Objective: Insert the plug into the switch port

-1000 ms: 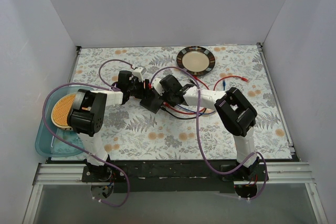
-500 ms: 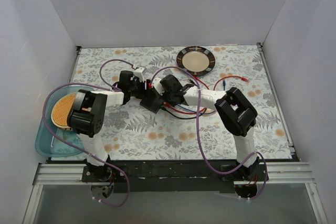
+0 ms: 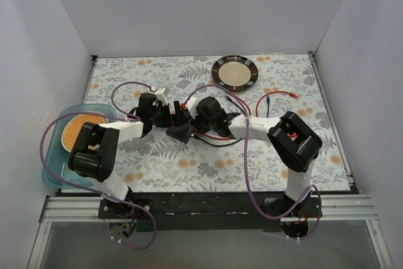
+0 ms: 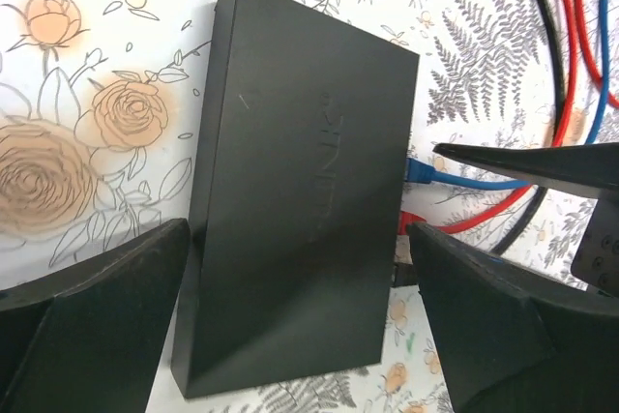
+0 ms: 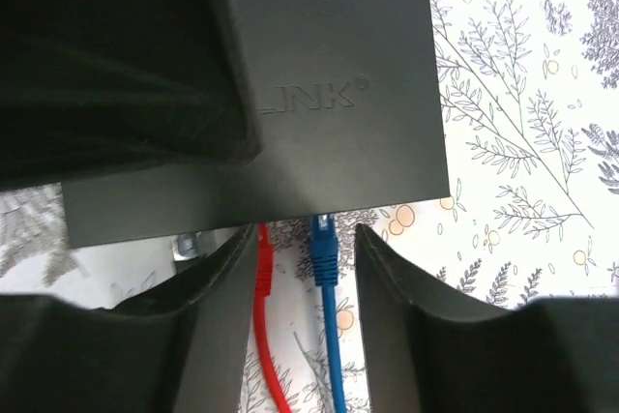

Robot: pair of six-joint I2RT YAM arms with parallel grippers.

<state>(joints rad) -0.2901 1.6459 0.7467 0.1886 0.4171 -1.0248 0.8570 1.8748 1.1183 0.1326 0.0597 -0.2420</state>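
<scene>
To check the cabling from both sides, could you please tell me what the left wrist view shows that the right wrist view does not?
Only the left wrist view shows the cable bundle curving away past the black box, and the left gripper with a finger on each side of that box. Only the right wrist view shows the right gripper open, its fingers flanking the blue plug and red cable. Both show the box from above, with the blue and red leads meeting one long edge.
</scene>
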